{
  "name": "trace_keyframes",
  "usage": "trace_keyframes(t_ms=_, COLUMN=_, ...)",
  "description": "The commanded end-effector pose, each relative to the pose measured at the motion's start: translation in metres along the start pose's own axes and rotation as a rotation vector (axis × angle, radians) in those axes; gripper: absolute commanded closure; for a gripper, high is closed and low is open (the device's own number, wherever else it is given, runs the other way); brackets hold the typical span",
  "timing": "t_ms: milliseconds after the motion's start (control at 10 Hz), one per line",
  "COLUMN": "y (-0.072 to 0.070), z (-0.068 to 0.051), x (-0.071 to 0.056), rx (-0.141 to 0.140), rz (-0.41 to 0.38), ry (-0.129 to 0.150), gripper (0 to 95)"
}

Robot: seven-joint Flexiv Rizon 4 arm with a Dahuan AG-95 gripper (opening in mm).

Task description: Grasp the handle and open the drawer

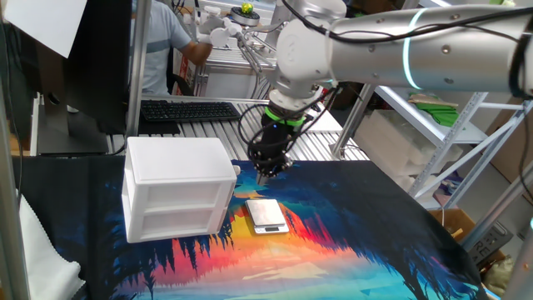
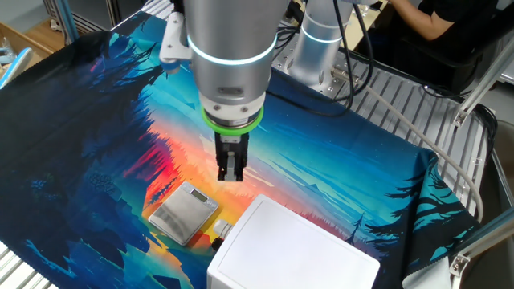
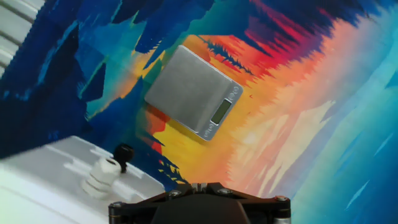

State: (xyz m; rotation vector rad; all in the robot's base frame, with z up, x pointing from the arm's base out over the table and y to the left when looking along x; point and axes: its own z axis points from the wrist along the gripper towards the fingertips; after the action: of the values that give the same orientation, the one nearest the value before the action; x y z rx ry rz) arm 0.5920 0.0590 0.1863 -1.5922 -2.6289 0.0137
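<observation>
A small white two-tier cabinet [image 1: 179,158] stands on the colourful mat. The drawer [image 1: 180,193] is its upper tier and sits pushed in. The handle [image 3: 101,176] is a small white nub on the drawer's front, with a small black part beside it; it also shows in the fixed views [image 1: 236,170] [image 2: 222,229]. My gripper [image 1: 267,173] hangs above the mat, just right of the handle's side of the cabinet, fingers pointing down and close together, holding nothing. In the other fixed view my gripper [image 2: 231,175] is above and behind the handle. Only its housing shows in the hand view.
A flat silver scale [image 1: 266,215] lies on the mat in front of the cabinet, below my gripper; it also shows in the hand view [image 3: 193,92]. A keyboard [image 1: 190,109] and a person [image 1: 162,42] are behind the table. Metal shelving [image 1: 450,125] stands to the right.
</observation>
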Motion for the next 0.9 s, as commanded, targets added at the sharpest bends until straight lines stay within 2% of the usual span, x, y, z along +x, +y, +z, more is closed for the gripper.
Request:
trace_keyframes(t_ms=100, y=0.008, z=0.001, x=-0.004, rx=-0.004, rz=0.034, ry=0.001, gripper=95.0)
trace_keyframes(t_ms=500, y=0.019, z=-0.001, x=-0.008, rx=0.005, rz=0.100, ry=-0.021, gripper=95.0)
trace_keyframes(t_ms=700, y=0.022, z=0.001, x=-0.008, rx=0.002, rz=0.103, ry=-0.015, gripper=95.0)
trace_keyframes(t_ms=800, y=0.025, z=0.003, x=-0.008, rx=-0.005, rz=0.098, ry=0.001, gripper=95.0)
trace_keyframes(t_ms=900, y=0.026, z=0.004, x=-0.008, rx=-0.011, rz=0.084, ry=0.005, gripper=95.0)
